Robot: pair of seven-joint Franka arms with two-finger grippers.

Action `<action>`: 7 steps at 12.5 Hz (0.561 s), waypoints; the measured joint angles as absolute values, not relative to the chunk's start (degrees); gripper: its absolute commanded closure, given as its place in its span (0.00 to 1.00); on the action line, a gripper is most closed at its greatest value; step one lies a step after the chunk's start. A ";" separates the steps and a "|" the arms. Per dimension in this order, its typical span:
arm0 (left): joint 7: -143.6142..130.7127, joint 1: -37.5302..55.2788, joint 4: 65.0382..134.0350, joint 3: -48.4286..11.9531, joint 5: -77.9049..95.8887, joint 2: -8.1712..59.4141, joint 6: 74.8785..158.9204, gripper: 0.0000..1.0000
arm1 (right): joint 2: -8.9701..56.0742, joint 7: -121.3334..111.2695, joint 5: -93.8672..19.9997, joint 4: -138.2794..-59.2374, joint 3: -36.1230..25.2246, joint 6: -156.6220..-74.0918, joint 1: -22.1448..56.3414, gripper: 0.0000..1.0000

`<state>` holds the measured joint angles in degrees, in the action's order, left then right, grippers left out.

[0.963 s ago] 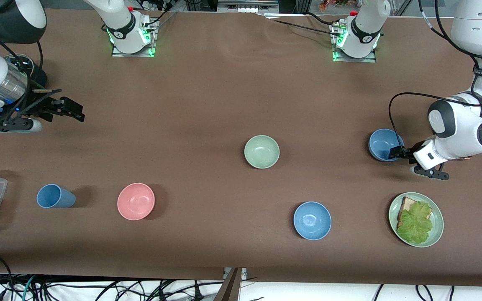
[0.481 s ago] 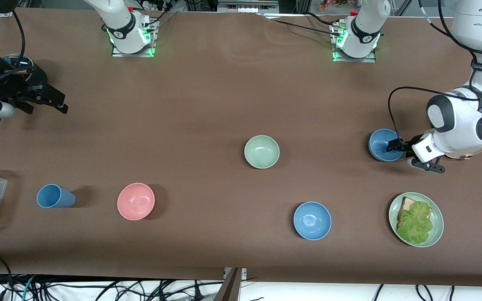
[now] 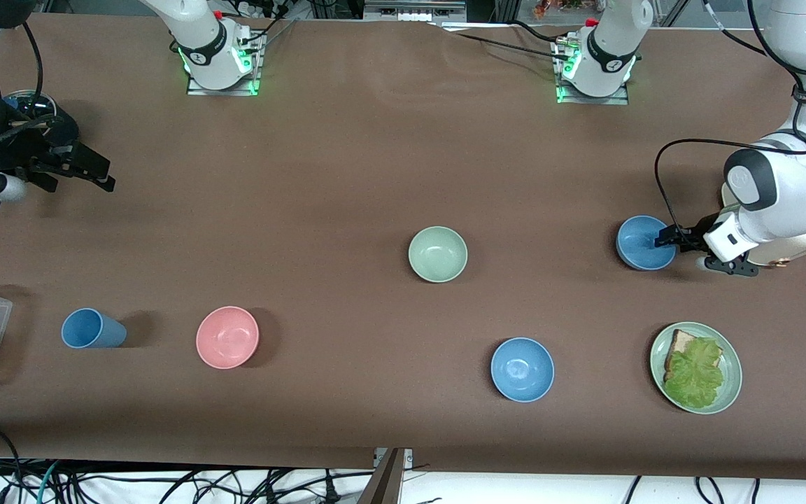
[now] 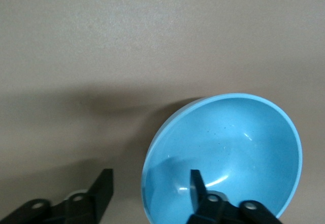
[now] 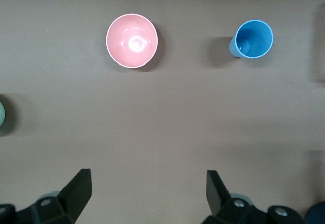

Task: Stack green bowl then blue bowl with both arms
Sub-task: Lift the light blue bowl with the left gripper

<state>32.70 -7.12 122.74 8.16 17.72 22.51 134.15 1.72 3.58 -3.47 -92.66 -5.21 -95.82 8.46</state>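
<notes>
While the left hand (image 3: 663, 239) straddles the rim of the blue bowl (image 3: 644, 242), with one finger (image 4: 199, 186) inside the bowl and the other outside it on the worktop (image 3: 375, 175), its fingers are spread and not yet pinching anything. That bowl sits toward the left arm's end of the worktop, about midway between the edge where the arm bases stand and the front-camera edge. The green bowl (image 3: 437, 254) rests alone near the middle of the worktop, well apart from it and empty.

The step in hand looks like the grasp of the blue bowl: the hand is placed over the rim but has not closed. The next move probably calls for pressing the fingers together on the rim wall, lifting the bowl level, and carrying it over to the green bowl to set it inside.

The right hand (image 3: 78, 168) hangs spread near the corner at the right arm's end, on the bases' side, and appears to wait. From its wrist view the pink bowl (image 5: 131, 40) and the blue cup (image 5: 252, 39) lie below. A second blue bowl (image 3: 522, 369) and a plate (image 3: 695, 367) with bread and lettuce lie near the front-camera edge.
</notes>
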 measured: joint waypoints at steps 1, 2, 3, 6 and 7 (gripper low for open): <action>32.68 -7.10 122.85 8.16 19.07 22.52 134.15 1.00 | 1.79 3.62 -3.47 -92.63 -5.22 -96.02 8.37 0.01; 32.67 -7.09 122.95 8.16 19.68 22.54 134.15 1.00 | 1.90 3.67 -3.47 -92.47 -5.30 -96.13 8.21 0.01; 32.67 -7.09 123.02 8.18 19.87 22.62 134.15 1.00 | 2.11 3.68 -3.47 -92.31 -5.48 -96.12 7.96 0.01; 32.66 -7.07 122.95 8.20 19.94 22.95 134.20 1.00 | 2.70 3.68 -3.47 -91.63 -5.51 -96.12 7.62 0.01; 32.64 -6.97 122.52 8.18 19.97 22.93 134.20 1.00 | 2.76 3.68 -3.47 -91.46 -5.42 -96.12 7.64 0.01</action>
